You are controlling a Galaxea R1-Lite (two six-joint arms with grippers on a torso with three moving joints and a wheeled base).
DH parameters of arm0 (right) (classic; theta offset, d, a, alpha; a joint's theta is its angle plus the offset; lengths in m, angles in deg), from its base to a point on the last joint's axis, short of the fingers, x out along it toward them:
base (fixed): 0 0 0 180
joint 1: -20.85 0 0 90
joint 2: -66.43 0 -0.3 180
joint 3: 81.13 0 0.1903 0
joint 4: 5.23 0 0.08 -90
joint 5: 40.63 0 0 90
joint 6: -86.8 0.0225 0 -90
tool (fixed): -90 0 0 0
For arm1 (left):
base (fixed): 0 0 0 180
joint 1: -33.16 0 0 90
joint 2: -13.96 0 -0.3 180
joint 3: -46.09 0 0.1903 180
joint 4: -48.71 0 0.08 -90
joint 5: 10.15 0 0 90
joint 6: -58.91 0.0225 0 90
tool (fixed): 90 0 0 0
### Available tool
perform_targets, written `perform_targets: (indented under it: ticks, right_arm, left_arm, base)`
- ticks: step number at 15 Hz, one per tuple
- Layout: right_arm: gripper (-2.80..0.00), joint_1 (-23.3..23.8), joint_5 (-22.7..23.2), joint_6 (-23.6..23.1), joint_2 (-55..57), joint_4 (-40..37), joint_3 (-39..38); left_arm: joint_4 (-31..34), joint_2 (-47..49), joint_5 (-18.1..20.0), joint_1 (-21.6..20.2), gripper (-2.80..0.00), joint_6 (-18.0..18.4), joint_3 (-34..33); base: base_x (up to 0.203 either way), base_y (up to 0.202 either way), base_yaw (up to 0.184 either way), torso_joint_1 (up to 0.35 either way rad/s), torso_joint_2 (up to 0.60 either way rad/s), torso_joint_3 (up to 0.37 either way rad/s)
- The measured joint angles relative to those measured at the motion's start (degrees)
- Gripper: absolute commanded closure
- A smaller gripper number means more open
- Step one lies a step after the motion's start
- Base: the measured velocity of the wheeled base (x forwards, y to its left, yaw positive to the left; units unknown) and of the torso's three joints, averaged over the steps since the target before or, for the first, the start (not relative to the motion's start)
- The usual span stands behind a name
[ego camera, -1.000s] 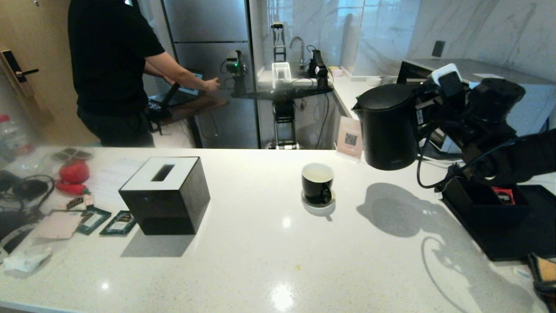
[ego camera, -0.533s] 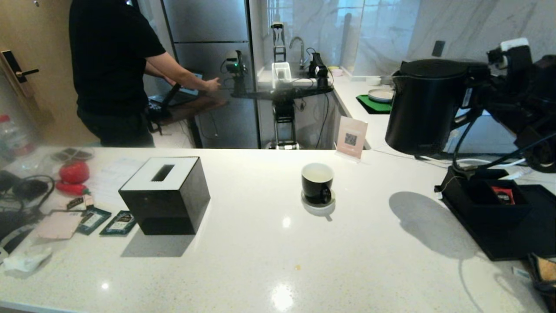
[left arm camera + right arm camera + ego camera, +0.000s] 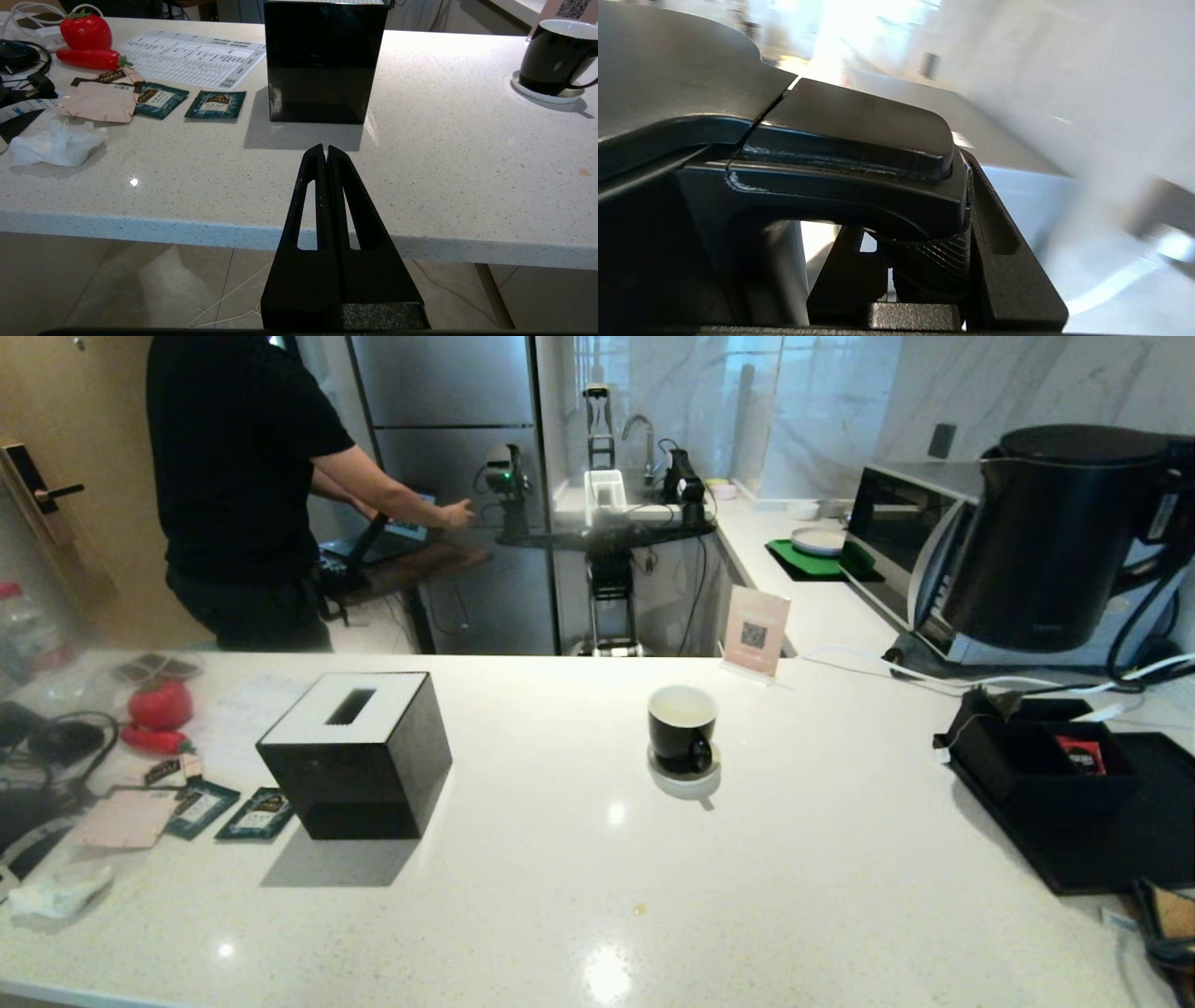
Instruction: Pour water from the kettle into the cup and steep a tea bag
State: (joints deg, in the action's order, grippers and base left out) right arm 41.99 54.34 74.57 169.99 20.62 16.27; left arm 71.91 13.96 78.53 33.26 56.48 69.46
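The matte black kettle hangs upright in the air at the far right, in front of the microwave. My right gripper is shut on the kettle's ribbed handle, as the right wrist view shows; in the head view it lies off the right edge. The small black cup stands on its white saucer at the counter's middle, pale liquid inside. It also shows in the left wrist view, cup. My left gripper is shut and empty over the counter's near edge. Green tea bag sachets lie at the left.
A black tissue box stands left of centre. A black tray with a box sits at the right, a microwave behind it. Cables, a red toy tomato and papers crowd the left end. A person stands beyond the counter.
My right arm has carried the kettle to the right and upward, away from the cup. The cup and the left gripper have not moved.
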Motion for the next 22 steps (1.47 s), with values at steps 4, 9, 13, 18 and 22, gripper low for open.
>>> perform_targets:
  ticks: [4, 9, 13, 18, 22]
  right_arm:
    - [0.00, 9.5, 2.8, 2.6, 0.7, -0.7, 1.6]
    - [0.00, 20.5, 5.1, 3.8, 5.7, 0.1, 5.2]
    - [0.00, 28.2, 8.6, 3.9, 11.1, 0.7, 6.9]
    - [0.00, 33.5, 11.0, 5.1, 17.9, 3.4, 8.2]
    - [0.00, 34.7, 11.3, 5.5, 22.4, 6.6, 7.6]
  left_arm:
    - [0.0, 0.0, 0.0, 0.0, 0.00, 0.0, 0.0]
    - [0.0, 0.0, 0.0, 0.0, 0.00, 0.0, 0.0]
    - [0.0, 0.0, 0.0, 0.0, 0.00, 0.0, 0.0]
    - [0.0, 0.0, 0.0, 0.0, 0.00, 0.0, 0.0]
    - [0.0, 0.0, 0.0, 0.0, 0.00, 0.0, 0.0]
  base:
    - [0.000, 0.000, 0.000, 0.000, 0.00, 0.000]
    - [0.000, 0.000, 0.000, 0.000, 0.00, 0.000]
    - [0.000, 0.000, 0.000, 0.000, 0.00, 0.000]
    - [0.000, 0.000, 0.000, 0.000, 0.00, 0.000]
    - [0.000, 0.000, 0.000, 0.000, 0.00, 0.000]
